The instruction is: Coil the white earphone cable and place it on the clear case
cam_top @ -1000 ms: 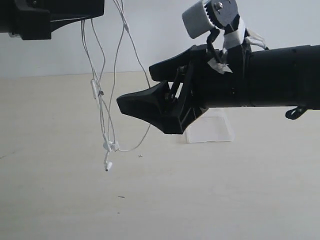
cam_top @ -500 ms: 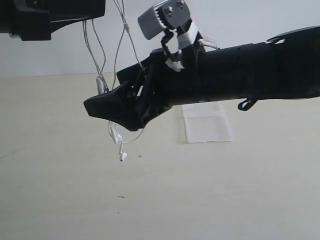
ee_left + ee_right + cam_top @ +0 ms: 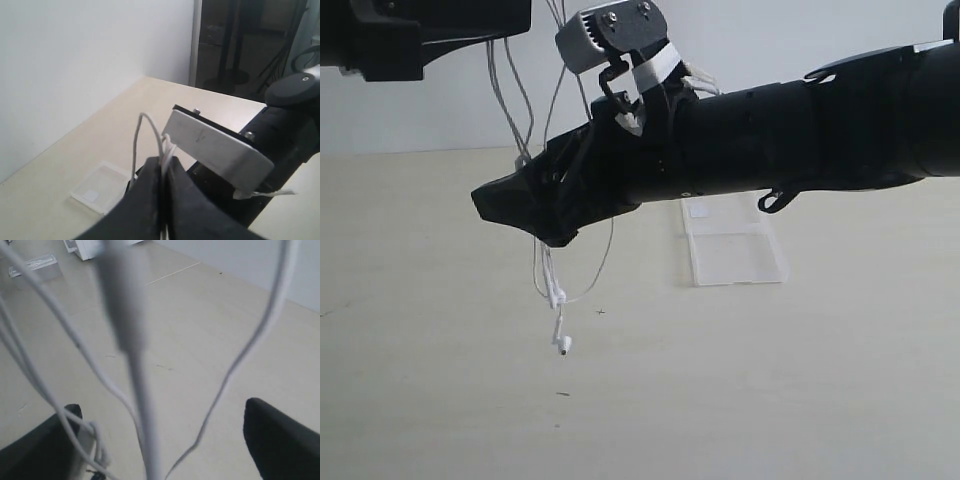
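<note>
Seen from the room, the white earphone cable [image 3: 558, 296] dangles from 11 o'clock above the table [image 3: 770, 400]. The right hand [image 3: 517, 212] sits among its strands, with the clear case [image 3: 735, 248] lying flat at its 4 o'clock. On the left wrist, the left hand [image 3: 162, 172] pinches the cable. On the right wrist, fingers [image 3: 280, 440] are spread wide, with strands hanging between.

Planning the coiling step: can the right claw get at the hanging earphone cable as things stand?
Probably yes. The right claw is open, and the cable hangs between its fingers, pinched above by the left claw. Nothing blocks it.
</note>
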Controlling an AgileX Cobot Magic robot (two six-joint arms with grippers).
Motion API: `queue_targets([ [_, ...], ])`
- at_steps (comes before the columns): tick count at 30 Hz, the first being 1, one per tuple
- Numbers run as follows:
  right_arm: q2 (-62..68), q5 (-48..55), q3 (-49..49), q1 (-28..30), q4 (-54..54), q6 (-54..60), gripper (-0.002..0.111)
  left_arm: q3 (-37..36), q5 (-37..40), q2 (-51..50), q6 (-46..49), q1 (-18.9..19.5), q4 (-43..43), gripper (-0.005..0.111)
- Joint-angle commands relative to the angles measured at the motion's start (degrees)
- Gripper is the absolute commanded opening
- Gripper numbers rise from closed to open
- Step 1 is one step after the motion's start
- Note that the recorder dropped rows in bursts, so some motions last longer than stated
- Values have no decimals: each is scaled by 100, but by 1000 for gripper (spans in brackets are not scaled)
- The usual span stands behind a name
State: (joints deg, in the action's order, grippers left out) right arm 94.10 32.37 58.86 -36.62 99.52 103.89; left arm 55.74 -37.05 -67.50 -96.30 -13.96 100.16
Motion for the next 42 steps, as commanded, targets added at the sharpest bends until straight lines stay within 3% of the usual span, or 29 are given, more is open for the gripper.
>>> queue_targets([
  [1, -4, 57, 50, -5, 43, -6, 83, 37, 42, -11, -1, -32, -21, 0],
  [9, -4, 58, 50, -5, 43, -6, 75, 37, -15, -11, -1, -32, -204, 0],
  [34, 10, 58, 157, -5, 43, -5, 69, 37, -167, -11, 302, -32, -1039, 0],
  [38, 10, 58, 157, -5, 43, -5, 61, 37, -254, -11, 302, -32, -1117, 0],
  [42, 10, 68, 157, -5, 43, -5, 42, 37, -294, -11, 302, -32, -1115, 0],
])
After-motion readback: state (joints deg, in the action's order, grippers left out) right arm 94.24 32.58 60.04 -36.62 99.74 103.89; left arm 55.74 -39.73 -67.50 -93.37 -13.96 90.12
